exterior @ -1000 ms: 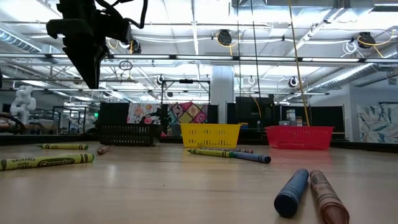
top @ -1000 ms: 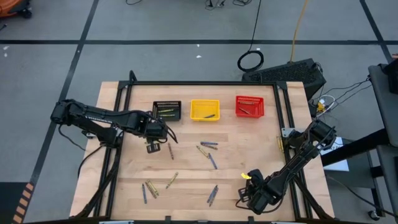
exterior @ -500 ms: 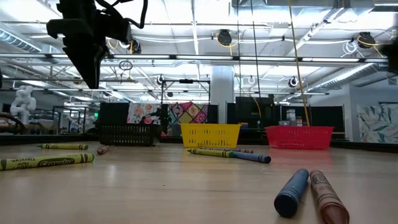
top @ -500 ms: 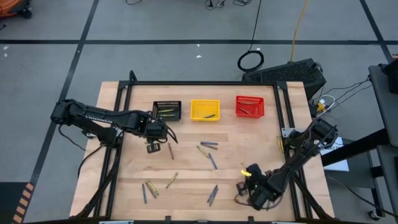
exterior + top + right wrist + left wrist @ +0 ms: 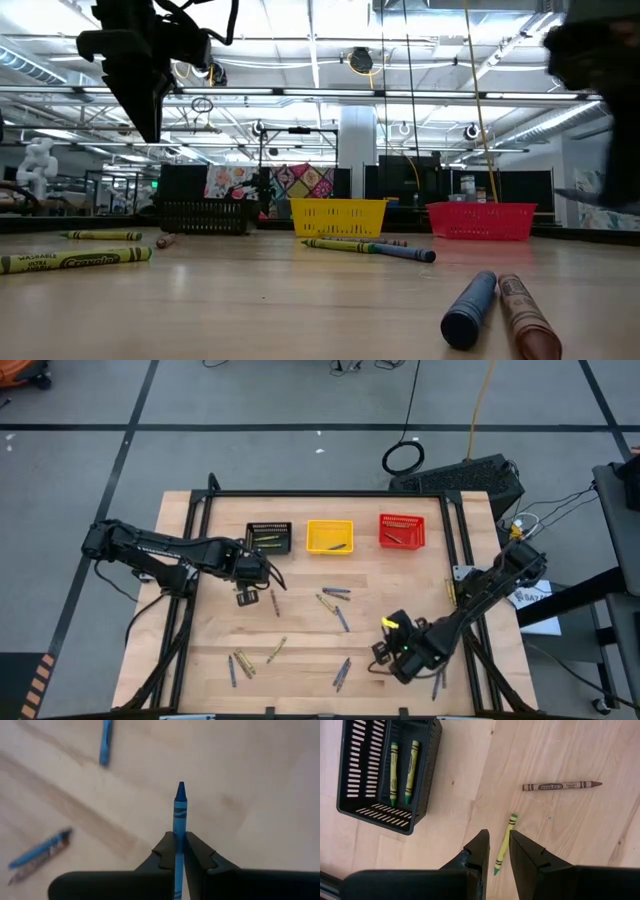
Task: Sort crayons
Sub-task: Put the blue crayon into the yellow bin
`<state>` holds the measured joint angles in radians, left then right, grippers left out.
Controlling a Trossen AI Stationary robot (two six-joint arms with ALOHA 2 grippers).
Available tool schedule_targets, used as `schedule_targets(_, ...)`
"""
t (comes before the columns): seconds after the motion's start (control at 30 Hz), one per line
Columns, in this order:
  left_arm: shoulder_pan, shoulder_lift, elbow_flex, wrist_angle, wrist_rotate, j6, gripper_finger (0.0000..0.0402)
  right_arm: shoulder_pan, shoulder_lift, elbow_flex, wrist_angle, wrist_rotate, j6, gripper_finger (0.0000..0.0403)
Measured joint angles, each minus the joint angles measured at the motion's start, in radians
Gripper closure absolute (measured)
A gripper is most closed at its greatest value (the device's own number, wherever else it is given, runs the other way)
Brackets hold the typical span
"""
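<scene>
Crayons lie scattered on the wooden table (image 5: pixel 300 630): a pair at the middle (image 5: pixel 335 593), a brownish-red one (image 5: pixel 276 602), and a group near the front left (image 5: pixel 240 663). My left gripper (image 5: pixel 499 845) hangs open, high above the table in front of the black basket (image 5: pixel 268 537). An olive-yellow crayon (image 5: pixel 504 844) on the table shows through its gap. My right gripper (image 5: pixel 179 842), over the front right of the table (image 5: pixel 393 650), is shut on a blue crayon (image 5: pixel 179 810). My right gripper pinches the blue crayon's wrapped shaft (image 5: pixel 179 836) between its two fingers. The crayon lies along the fingers, its pointed tip (image 5: pixel 180 787) sticking out past them; its rear end is hidden between them. The fingers slant downward and the crayon is clear of the table.
A yellow basket (image 5: pixel 329 536) and a red basket (image 5: pixel 401 531) stand beside the black one along the far edge, each holding crayons. More crayons lie at the front middle (image 5: pixel 342 673). In the low view a blue crayon (image 5: pixel 470 308) and a brownish-red crayon (image 5: pixel 525 315) lie close.
My right gripper has risen from the front right of the table and moved toward the far-left, rolling as it went, carrying the blue crayon clear of the wood.
</scene>
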<state>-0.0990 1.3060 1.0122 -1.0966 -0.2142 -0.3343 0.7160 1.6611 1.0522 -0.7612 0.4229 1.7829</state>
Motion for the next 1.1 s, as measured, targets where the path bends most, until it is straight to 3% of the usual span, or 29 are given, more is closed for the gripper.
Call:
schedule_targets(0.63,0.0,0.0,0.0,0.019,0.0,-0.001,0.0333,-0.33,-0.101,0.002,0.022,0.002,-0.655,0.0403)
schedule_targets(1.1,0.0,0.0,0.0,0.051,0.0,-0.002,0.0333,-0.549,-0.101,0.002,0.25,-0.007,-1.068,0.0403)
